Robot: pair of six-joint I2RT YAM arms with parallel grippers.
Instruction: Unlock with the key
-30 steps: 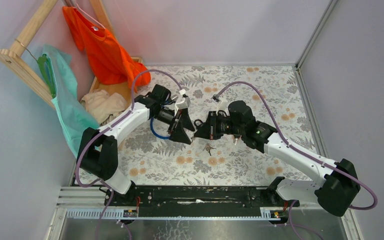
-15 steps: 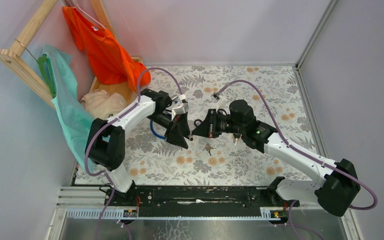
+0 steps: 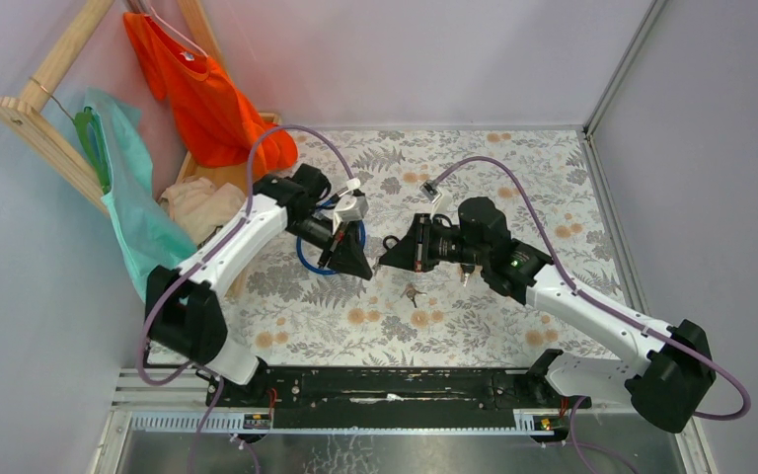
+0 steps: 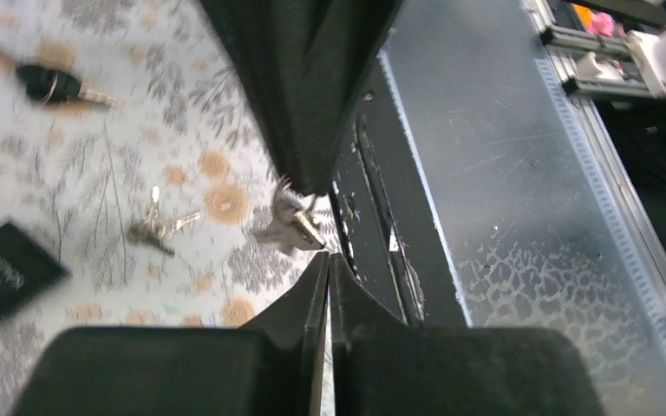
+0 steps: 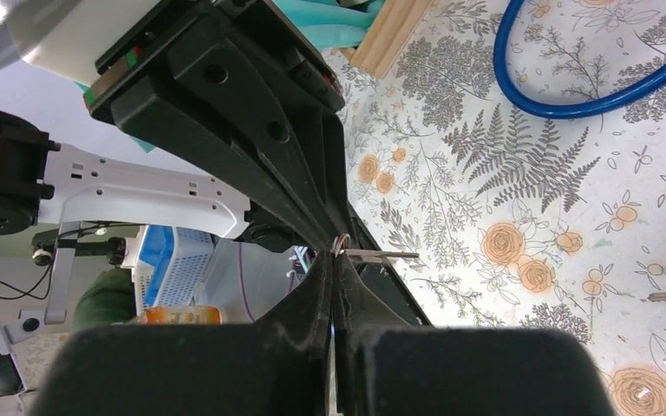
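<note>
The key (image 4: 48, 82), with a black head and a short silver blade, lies loose on the floral table top, away from both grippers. My right gripper (image 5: 334, 258) is shut on a ring of small silver keys (image 5: 380, 254), which hangs at its tip (image 4: 290, 224). My left gripper (image 4: 329, 258) is shut with nothing showing between its fingers. Its tip sits just short of that ring, nose to nose with the right gripper (image 3: 383, 263). The left gripper (image 3: 355, 265) points right in the top view. I cannot make out a padlock.
A second bunch of silver keys (image 3: 413, 292) lies on the cloth below the grippers. A blue cable loop (image 5: 590, 82) is behind the left gripper. A flat black object (image 4: 0, 269) lies nearby. Clothes on a wooden rack (image 3: 59, 89) stand at the far left; the black base rail (image 3: 385, 380) runs along the near edge.
My left gripper has gone from wide open to shut and its arm has shifted beside the right gripper's tip. The right gripper has stayed shut and barely moved.
</note>
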